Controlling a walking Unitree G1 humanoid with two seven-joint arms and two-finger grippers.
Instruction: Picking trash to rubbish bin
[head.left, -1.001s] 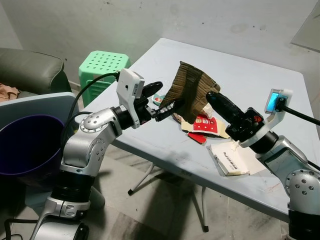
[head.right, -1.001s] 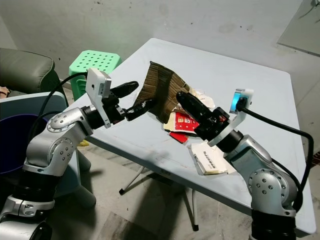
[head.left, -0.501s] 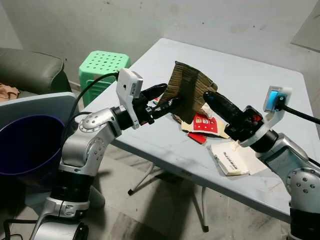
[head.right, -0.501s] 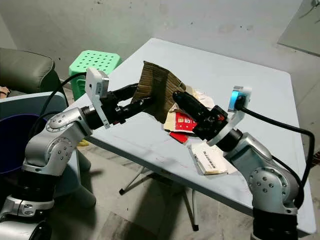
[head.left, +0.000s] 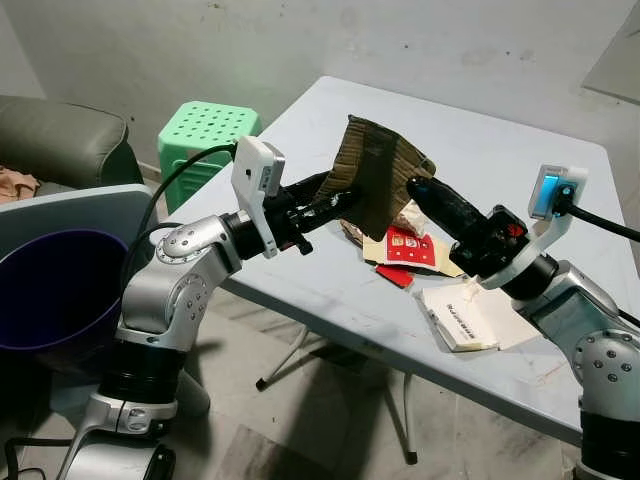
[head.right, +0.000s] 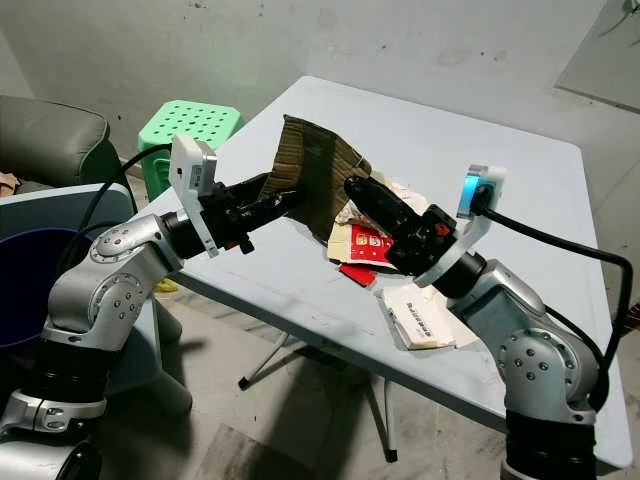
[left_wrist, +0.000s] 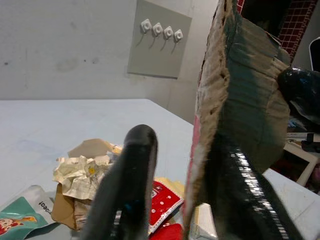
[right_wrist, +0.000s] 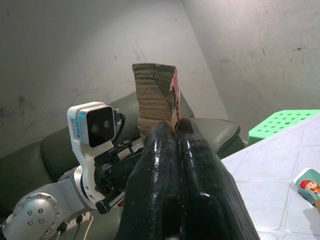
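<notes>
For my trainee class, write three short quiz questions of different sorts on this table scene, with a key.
1. True or false: both the left hand and the right hand are at the cardboard piece.
2. Which lies nearest the table edge facing the robot: A. red packet B. white booklet C. crumpled paper?
3. Fill in: the purple bin stands on the robot's ____ side.

Key: 1 true; 2 B; 3 left.

Above the grey table (head.right: 480, 150), only the right tool, not the left (head.right: 285, 203), clamps a crumpled cardboard piece (head.right: 312, 180).
</notes>
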